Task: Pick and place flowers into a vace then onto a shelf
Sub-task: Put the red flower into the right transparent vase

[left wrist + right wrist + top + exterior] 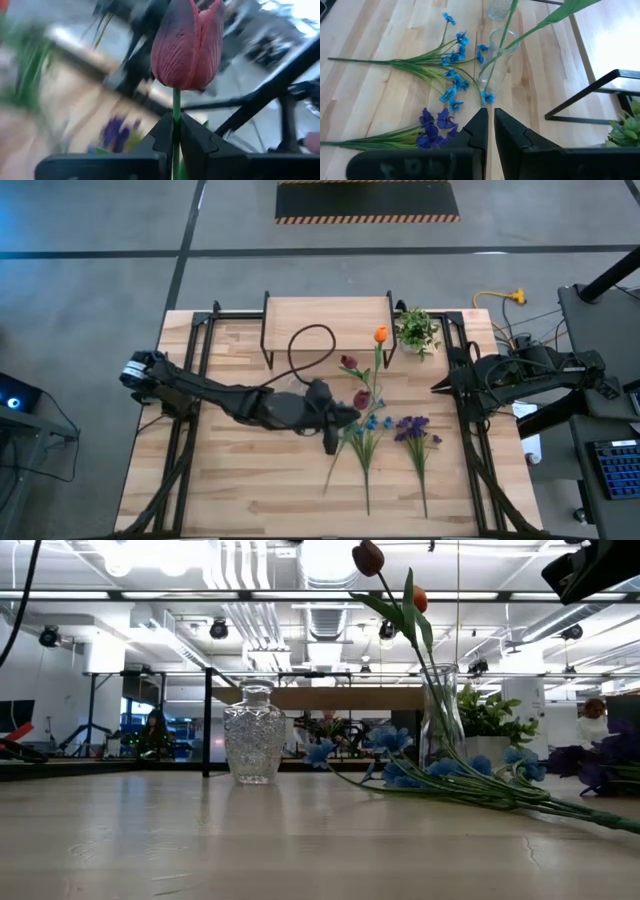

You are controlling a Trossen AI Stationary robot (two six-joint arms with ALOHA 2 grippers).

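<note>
While the right gripper [490, 131] hangs above the table's right side with its fingers nearly pressed together and nothing between them, the left gripper [176, 131] reaches across the middle of the plank table [240, 480] and pinches the green stem of a dark red tulip [188, 42] just under the bloom. That bloom points away from the fingers, its stem running straight back between them. Bare planks lie open on the table's left and near halves; the shelf [328, 315] stands against the far edge, a leafy potted plant [416, 330] just to its right.

A tall clear vase [440, 710] stands upright near the table's centre and holds two stems leaning out of its mouth, an orange tulip [380, 334] and a maroon tulip [368, 557]. A squat cut-glass vase [251, 733] stands apart from it, nothing in it.

The blue bunch [454, 70] lies flat beside the tall vase, blooms near its base and stem running toward the near edge. The purple bunch [414, 430] lies parallel, further right.
</note>
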